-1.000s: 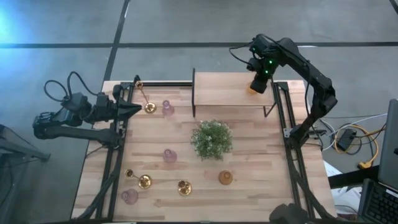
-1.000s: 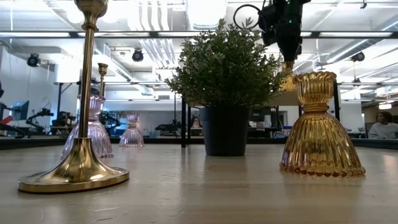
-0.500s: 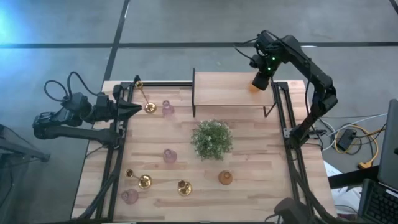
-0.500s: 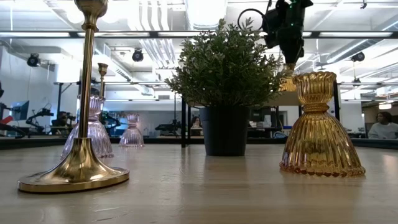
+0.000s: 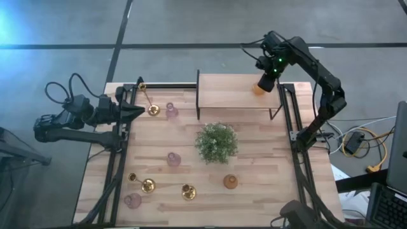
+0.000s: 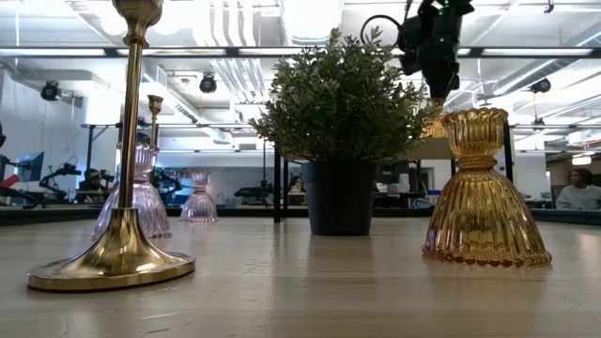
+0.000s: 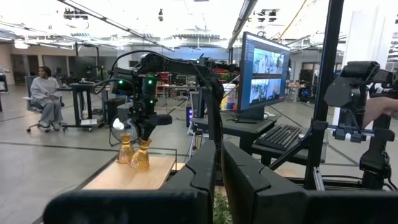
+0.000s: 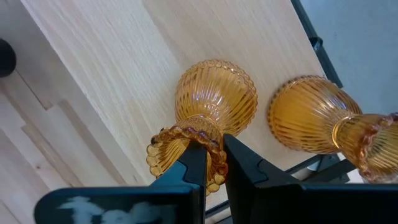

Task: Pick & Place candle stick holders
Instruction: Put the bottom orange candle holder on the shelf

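Note:
My right gripper (image 5: pixel 267 83) is over the raised wooden shelf (image 5: pixel 229 92) at the table's far right, shut on an amber glass holder (image 8: pixel 211 102). A second amber holder (image 8: pixel 308 115) stands on its base beside it on the shelf. A third amber holder (image 5: pixel 230 182) stands on the table near the front. Three brass holders (image 5: pixel 152 109) (image 5: pixel 147 185) (image 5: pixel 188 191) and three pink ones (image 5: pixel 170 111) (image 5: pixel 173 159) (image 5: pixel 132 201) stand on the table. My left gripper (image 5: pixel 137 111) is shut and empty at the table's left edge. My right gripper pinches the beaded rim of the amber holder's cup (image 8: pixel 214 146) between its two fingers. The fingers come from above, pointing down. The holder is upright, its ribbed bell-shaped base (image 7: pixel 140 163) down at the shelf top.
A bushy green plant (image 5: pixel 217 142) in a dark pot stands mid-table, in front of the shelf. Dark metal frames (image 5: pixel 117 159) (image 5: pixel 299 159) run along the table's left and right sides. A person sits in the room far behind (image 7: pixel 46 93).
My right gripper has shifted a little toward the table's far right over the shelf, still shut on the amber holder, which stays upright.

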{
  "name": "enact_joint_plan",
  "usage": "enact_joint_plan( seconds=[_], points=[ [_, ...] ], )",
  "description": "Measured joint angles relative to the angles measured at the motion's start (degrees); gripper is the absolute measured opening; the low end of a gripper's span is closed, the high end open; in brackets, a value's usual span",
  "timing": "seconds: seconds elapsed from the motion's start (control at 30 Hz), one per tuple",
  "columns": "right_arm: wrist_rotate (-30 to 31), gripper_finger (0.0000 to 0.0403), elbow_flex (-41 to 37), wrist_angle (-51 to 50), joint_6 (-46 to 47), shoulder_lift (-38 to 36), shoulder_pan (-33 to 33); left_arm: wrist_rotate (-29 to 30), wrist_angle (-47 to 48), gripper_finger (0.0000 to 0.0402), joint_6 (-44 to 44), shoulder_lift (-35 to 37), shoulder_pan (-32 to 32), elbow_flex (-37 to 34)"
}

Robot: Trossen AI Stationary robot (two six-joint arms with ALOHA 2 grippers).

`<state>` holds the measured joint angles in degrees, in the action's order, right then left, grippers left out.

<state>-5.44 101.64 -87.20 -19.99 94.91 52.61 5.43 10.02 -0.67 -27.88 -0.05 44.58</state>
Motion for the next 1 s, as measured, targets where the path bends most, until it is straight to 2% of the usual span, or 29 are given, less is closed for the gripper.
enact_joint_plan(
  seconds=[0.33, 0.57, 1.0],
  points=[
    [0.11, 0.0024, 0.12, 0.29, 0.44, 0.09, 0.32, -0.01, -0.01, 0.003, 0.0, 0.0, 0.01, 0.0],
    [0.94, 0.0059, 0.03, 2.36, 1.58, 0.31, 0.32, -0.01, -0.02, 0.003, 0.0, -0.01, 0.0, 0.0],
    [1.41, 0.0066, -0.03, 2.93, 2.56, 0.33, 0.32, -0.01, -0.01, 0.003, 0.0, -0.01, 0.0, 0.0]
  ],
)
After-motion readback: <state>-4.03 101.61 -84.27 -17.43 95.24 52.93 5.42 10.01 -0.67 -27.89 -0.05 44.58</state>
